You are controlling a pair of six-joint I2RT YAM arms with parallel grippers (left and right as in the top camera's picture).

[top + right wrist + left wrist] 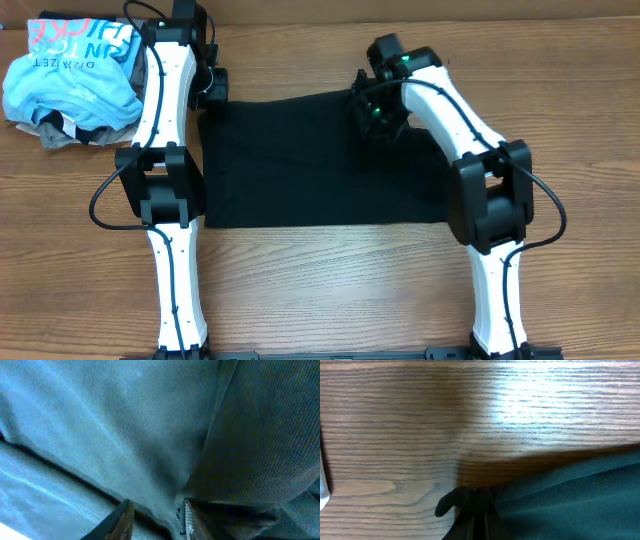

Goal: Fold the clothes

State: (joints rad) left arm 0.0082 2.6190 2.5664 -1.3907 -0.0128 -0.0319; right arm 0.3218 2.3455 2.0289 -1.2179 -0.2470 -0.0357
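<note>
Pinching the upper-left corner of the one black shirt (300,160), the left hand (479,512) is clamped tight, while the right hand (155,520), fingers narrowly parted, hovers over its upper-right edge; the shirt lies spread mid-desk (350,290), one heap of other garments (70,85) at upper left.

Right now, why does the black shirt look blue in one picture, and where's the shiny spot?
Overhead: even light, sharp, the shirt looks truly black. Left wrist: a bright glare streak on the wooden table, with a dark shadow beside the cloth. Right wrist: the camera sits very close, so the fabric washes out bluish.
</note>
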